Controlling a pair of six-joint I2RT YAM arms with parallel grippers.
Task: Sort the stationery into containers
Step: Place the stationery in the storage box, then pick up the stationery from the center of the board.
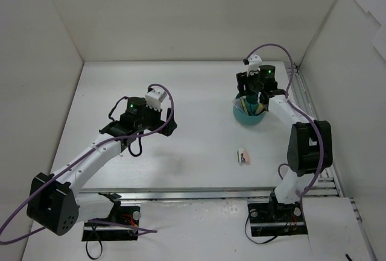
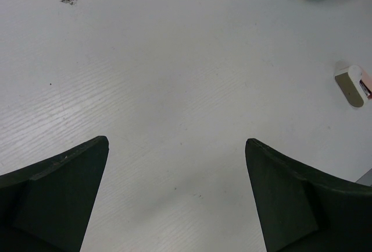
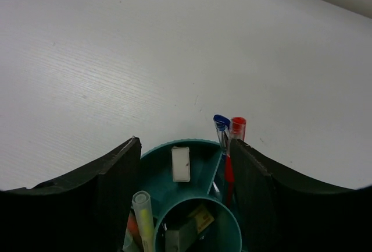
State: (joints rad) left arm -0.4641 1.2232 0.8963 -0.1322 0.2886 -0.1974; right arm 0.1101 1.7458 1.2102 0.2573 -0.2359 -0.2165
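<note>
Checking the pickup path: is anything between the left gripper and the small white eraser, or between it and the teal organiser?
On the table, nothing: bare surface from left gripper to small white eraser and on to the round teal plastic organiser. Above it, though, the right gripper hangs with open jaws flanking its top.

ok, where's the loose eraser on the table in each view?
Top external: loose eraser right of centre, nearer the arm bases than the teal organiser.
Left wrist: at the right edge, below the organiser's base.
Right wrist: not in it; a white eraser sits in the organiser.
Shared landmark: the teal organiser.
</note>
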